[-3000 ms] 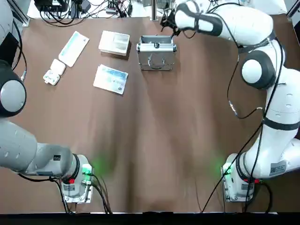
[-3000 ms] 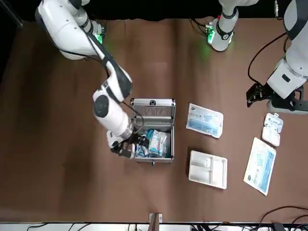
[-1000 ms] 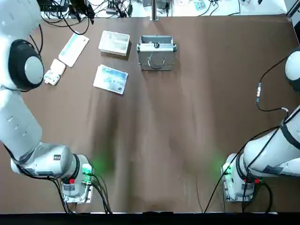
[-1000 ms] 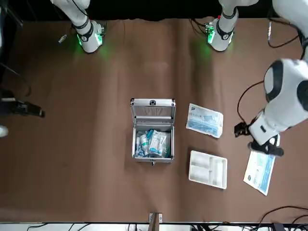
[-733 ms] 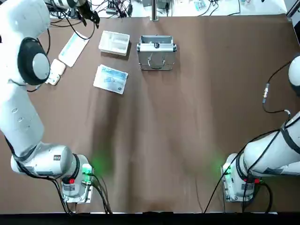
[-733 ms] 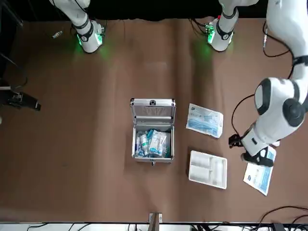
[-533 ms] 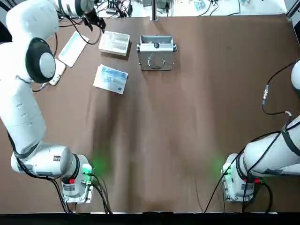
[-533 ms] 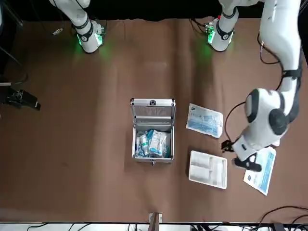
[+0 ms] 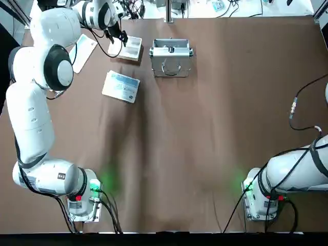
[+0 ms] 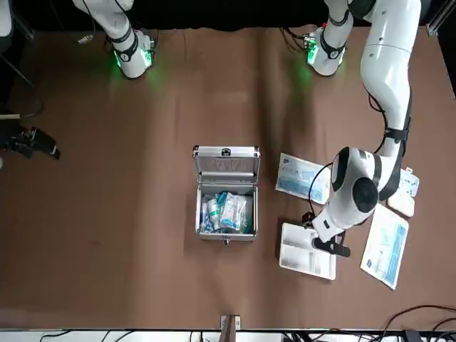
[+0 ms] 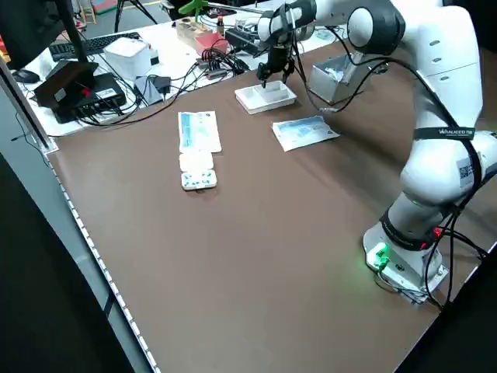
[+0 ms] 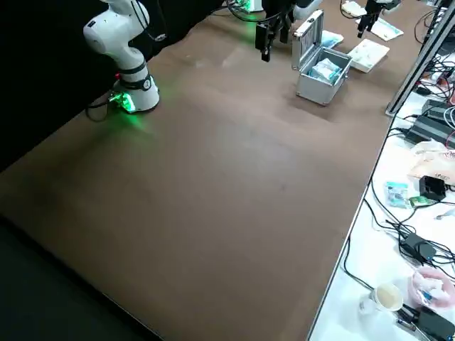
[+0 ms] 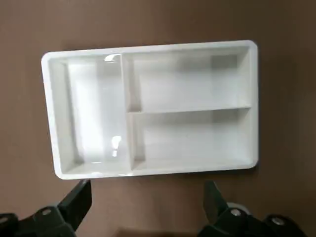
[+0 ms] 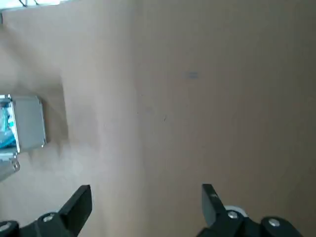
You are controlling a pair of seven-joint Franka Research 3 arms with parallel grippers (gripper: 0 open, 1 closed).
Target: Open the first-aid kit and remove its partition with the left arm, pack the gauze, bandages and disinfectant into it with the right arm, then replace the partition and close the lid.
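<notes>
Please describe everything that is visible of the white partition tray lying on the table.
The partition is a glossy white rectangular tray that looks like plastic, with rounded corners and a raised rim. Inner walls divide it into three empty compartments: one wide, two narrower side by side. It lies flat on the brown table, beside the open silver case and apart from it. The left gripper hovers over it with its jaws open, not touching it.

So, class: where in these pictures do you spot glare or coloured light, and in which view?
Left wrist view: bright glare spots on the partition, in its wide compartment. Top view: green glow from lights at both arm bases spills on the table. Front view: the same green light at the far edge. Right side view: green light spills on the table by an arm base.
</notes>
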